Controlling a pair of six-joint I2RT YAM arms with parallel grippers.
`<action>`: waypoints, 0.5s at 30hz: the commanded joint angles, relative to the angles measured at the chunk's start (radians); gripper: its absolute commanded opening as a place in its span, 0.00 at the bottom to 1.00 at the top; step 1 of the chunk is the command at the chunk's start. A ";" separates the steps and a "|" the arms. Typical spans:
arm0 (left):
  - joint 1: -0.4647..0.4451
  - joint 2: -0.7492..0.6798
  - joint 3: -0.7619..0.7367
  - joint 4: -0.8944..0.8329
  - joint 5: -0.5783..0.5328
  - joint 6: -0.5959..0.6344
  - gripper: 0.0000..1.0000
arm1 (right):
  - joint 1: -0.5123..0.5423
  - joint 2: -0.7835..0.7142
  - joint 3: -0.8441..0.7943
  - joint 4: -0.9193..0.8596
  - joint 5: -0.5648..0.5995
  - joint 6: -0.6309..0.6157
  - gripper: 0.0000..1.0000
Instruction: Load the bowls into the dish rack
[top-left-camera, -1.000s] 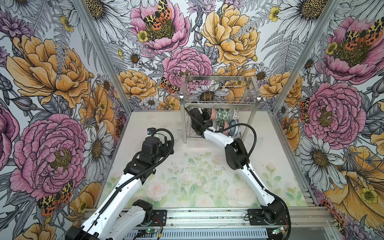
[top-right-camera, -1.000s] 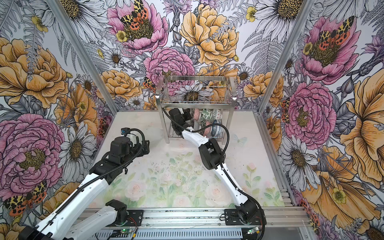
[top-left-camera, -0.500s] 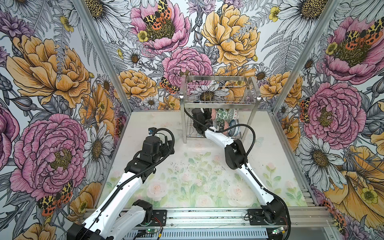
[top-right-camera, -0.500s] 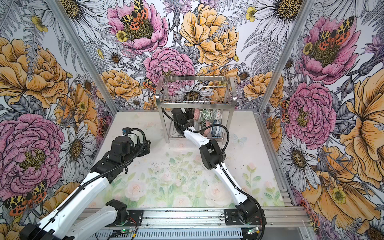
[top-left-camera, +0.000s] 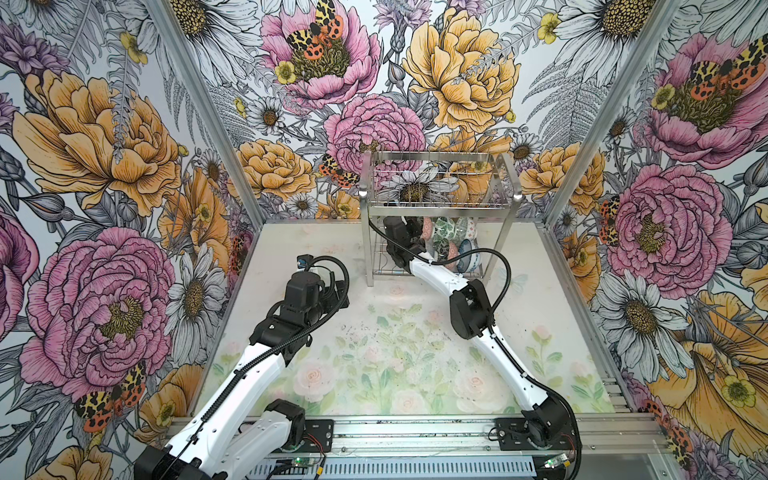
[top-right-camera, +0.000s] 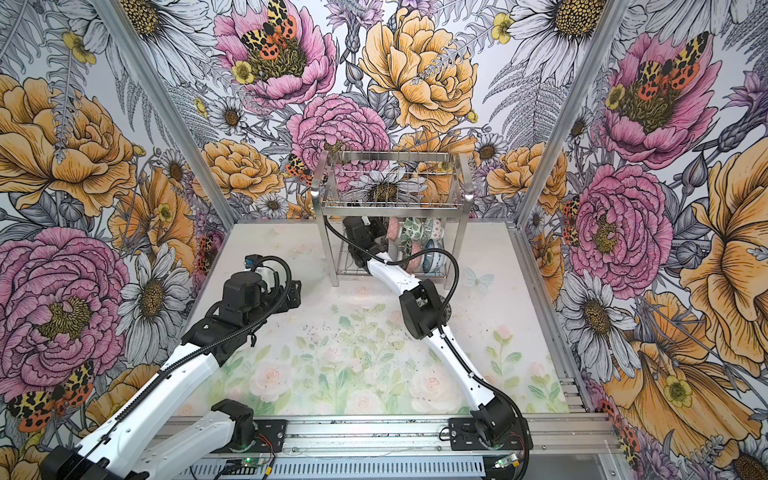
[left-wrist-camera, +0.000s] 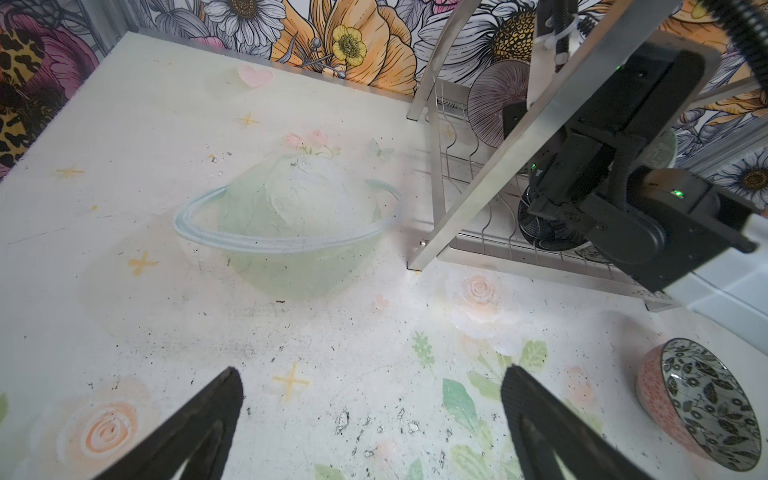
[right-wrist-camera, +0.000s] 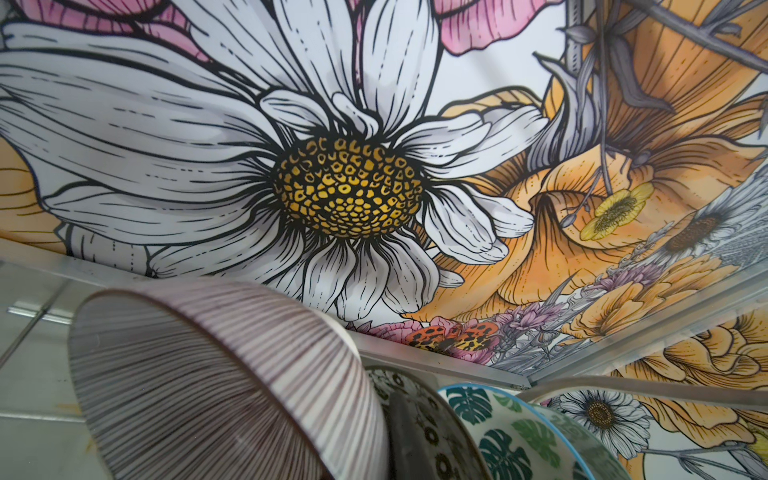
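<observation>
**Operator:** What's nearest me?

**Spotter:** Your left hand (left-wrist-camera: 372, 374). It hangs over the tabletop (left-wrist-camera: 124, 291), in front of the dish rack (top-left-camera: 440, 208) and off to its left in both top views. Its fingers (left-wrist-camera: 216, 399) are spread wide with nothing between them.

**Operator:** Any bowl outside the rack?

**Spotter:** One, seen from your left wrist. The loose bowl (left-wrist-camera: 702, 403) is pink outside with black-and-white leaves inside. It lies tipped on the tabletop in front of the dish rack, clear of its legs (I can't pick it out for certain from above).

**Operator:** And inside?

**Spotter:** All the bowls I can see in the dish rack stand on edge in its lower tier. In the front row there's a blue-patterned bowl (top-left-camera: 471, 253) toward the rack's right end.

**Operator:** My right hand?

**Spotter:** Your right hand (top-left-camera: 409, 226) reaches in under the rack's basket tier, at the left end of the back row. It is closed. The pink-lined bowl (right-wrist-camera: 216, 382) sits against the one dark finger (right-wrist-camera: 405, 432) that shows, so it looks pinched by its rim. Just beyond it stands a black-and-white floral bowl (right-wrist-camera: 415, 390), then a green leaf bowl (right-wrist-camera: 498, 436).
</observation>
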 joint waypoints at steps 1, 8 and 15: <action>0.011 -0.019 -0.014 0.027 0.024 0.011 0.99 | 0.015 0.012 0.021 -0.007 -0.017 -0.038 0.10; 0.011 -0.033 -0.022 0.028 0.023 0.008 0.99 | 0.026 0.008 0.017 -0.001 -0.017 -0.067 0.21; 0.011 -0.036 -0.021 0.030 0.023 0.010 0.99 | 0.033 0.006 0.010 -0.003 -0.018 -0.077 0.24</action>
